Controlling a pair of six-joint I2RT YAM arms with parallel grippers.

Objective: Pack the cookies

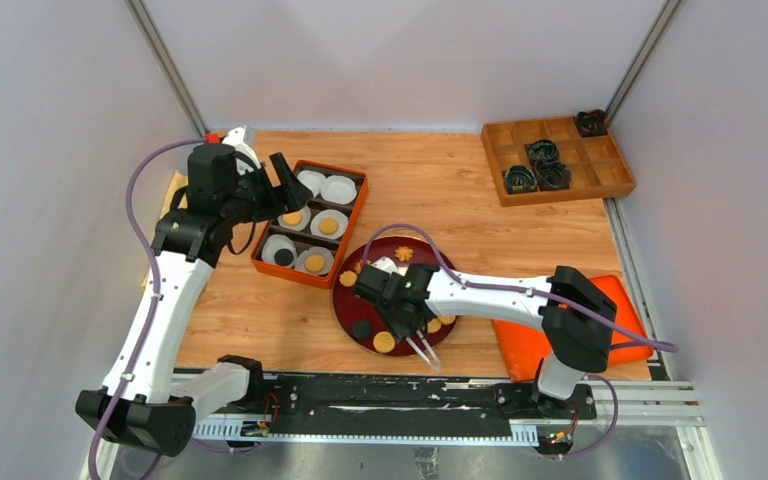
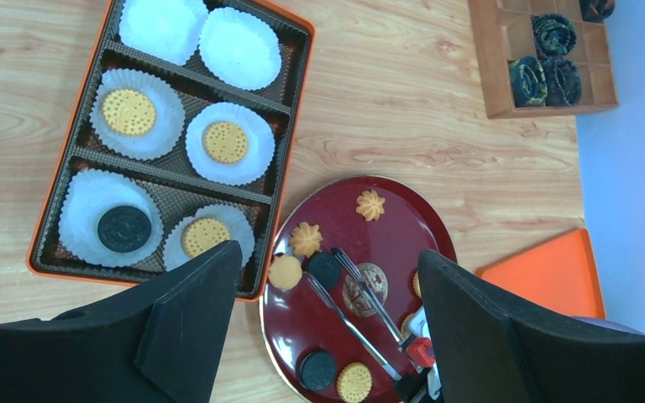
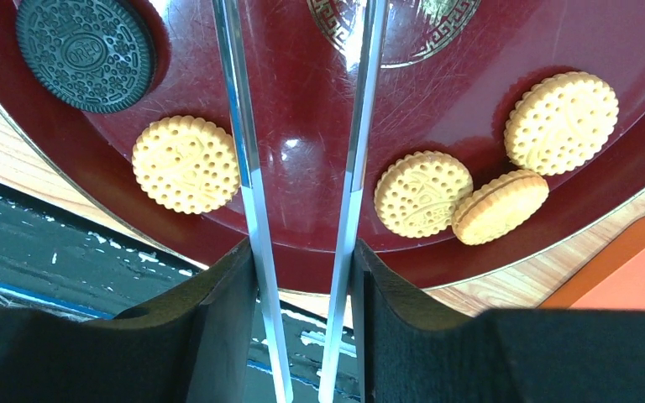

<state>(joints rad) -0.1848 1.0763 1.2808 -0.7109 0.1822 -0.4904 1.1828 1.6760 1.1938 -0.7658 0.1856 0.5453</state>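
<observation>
Already four cookies [image 2: 128, 112] sit in the box [image 1: 286, 275]; more wait on the plate [image 2: 395, 231] at its 4 o'clock. Left gripper [image 2: 329, 259] gapes wide, empty; right gripper [image 3: 304, 252] pinches tongs [image 3: 239, 168].

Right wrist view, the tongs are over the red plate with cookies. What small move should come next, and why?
Probably squeeze the right gripper so the tongs close on the black cookie: in the left wrist view their tips seem to flank it on the red plate, and two paper cups in the tray sit empty.
</observation>
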